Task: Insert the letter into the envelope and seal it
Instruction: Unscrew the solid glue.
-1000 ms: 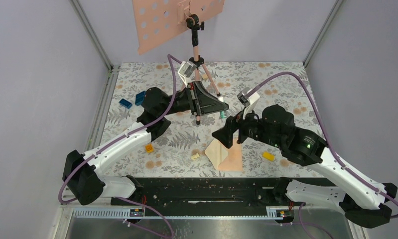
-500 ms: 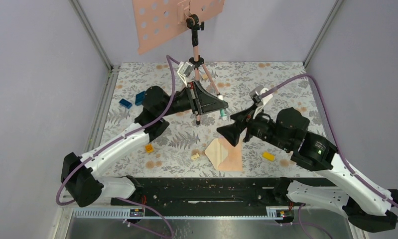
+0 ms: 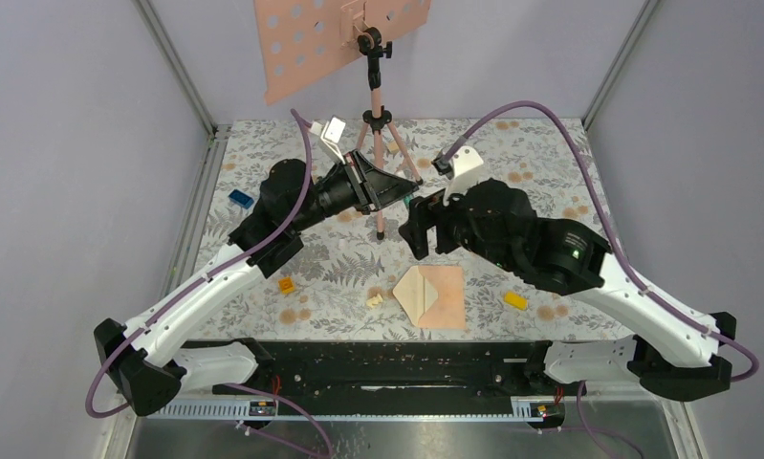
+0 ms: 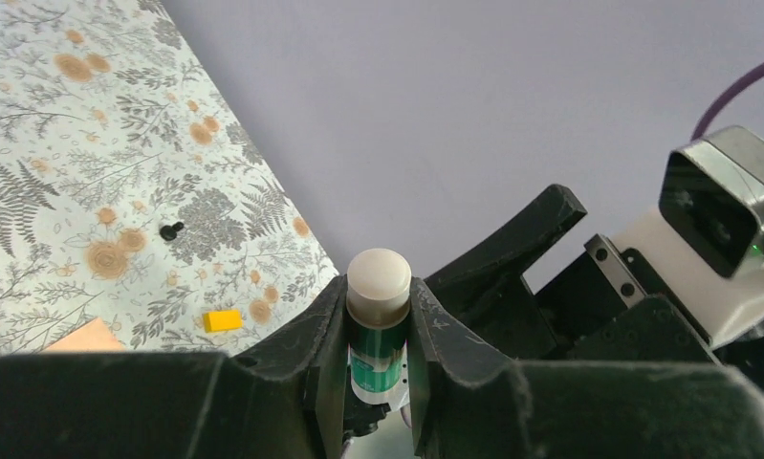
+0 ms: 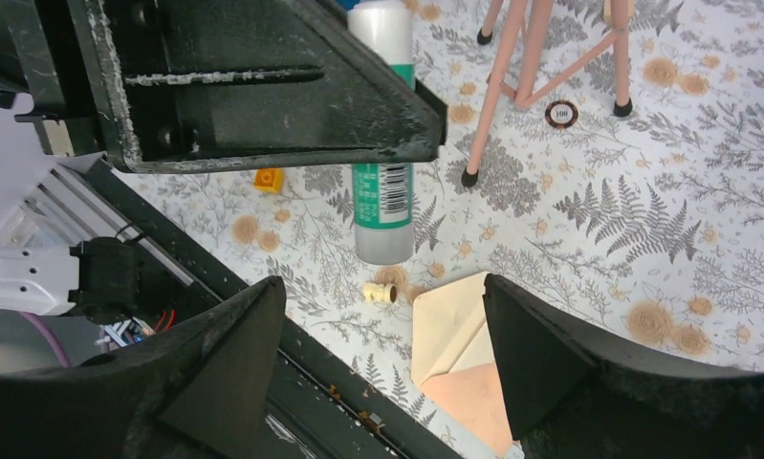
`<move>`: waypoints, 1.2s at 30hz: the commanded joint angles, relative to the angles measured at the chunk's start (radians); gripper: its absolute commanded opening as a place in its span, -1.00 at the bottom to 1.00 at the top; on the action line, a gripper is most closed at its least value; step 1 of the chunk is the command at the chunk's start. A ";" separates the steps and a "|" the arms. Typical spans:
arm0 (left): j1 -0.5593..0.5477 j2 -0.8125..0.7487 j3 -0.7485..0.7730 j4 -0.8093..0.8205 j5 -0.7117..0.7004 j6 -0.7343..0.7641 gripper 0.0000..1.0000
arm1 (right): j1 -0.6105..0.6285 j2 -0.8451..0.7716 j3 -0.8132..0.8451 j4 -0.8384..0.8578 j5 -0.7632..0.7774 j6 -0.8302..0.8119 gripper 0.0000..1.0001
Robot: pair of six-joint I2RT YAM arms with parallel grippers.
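Note:
The peach envelope (image 3: 437,297) lies near the table's front edge, its cream flap folded open to the left; it also shows in the right wrist view (image 5: 466,381). The letter does not show as a separate sheet. My left gripper (image 3: 411,194) is shut on a green glue stick (image 4: 378,330) with a white cap, held in the air above the table. The stick hangs in the right wrist view (image 5: 382,182) under the left fingers (image 5: 263,91). My right gripper (image 3: 420,229) is open and empty, right next to the stick, above and behind the envelope.
A pink tripod (image 3: 379,124) bearing a perforated pink plate (image 3: 301,43) stands at the back middle. Small bricks lie about: blue (image 3: 241,199), orange (image 3: 286,284), yellow (image 3: 515,300). A cream piece (image 3: 375,300) lies left of the envelope. The black rail (image 3: 397,359) borders the front.
My right gripper has risen a little and moved slightly back near the glue stick. My left gripper has lowered and swung the stick toward the back. The envelope has stayed put.

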 commanded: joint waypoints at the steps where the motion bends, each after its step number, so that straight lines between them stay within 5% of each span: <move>1: 0.002 -0.012 0.050 -0.039 -0.054 0.031 -1.00 | 0.034 0.039 0.081 -0.051 0.094 0.011 0.61; 8: 0.003 -0.012 0.044 -0.035 -0.052 0.030 -1.00 | 0.043 0.065 0.096 -0.011 0.115 -0.024 0.18; 25: 0.003 -0.025 0.038 -0.030 -0.041 0.029 -1.00 | 0.042 0.111 0.088 0.040 0.104 -0.014 -0.13; 28: 0.003 -0.033 0.038 -0.031 -0.041 0.031 -1.00 | 0.042 0.101 0.074 0.066 0.116 -0.013 -0.32; 33: 0.003 -0.037 0.052 -0.055 -0.007 0.050 -1.00 | 0.040 0.095 0.062 0.078 0.113 -0.023 -0.98; 36: 0.002 -0.028 0.074 -0.048 0.072 0.065 -1.00 | 0.033 0.044 -0.012 0.148 0.063 -0.040 -1.00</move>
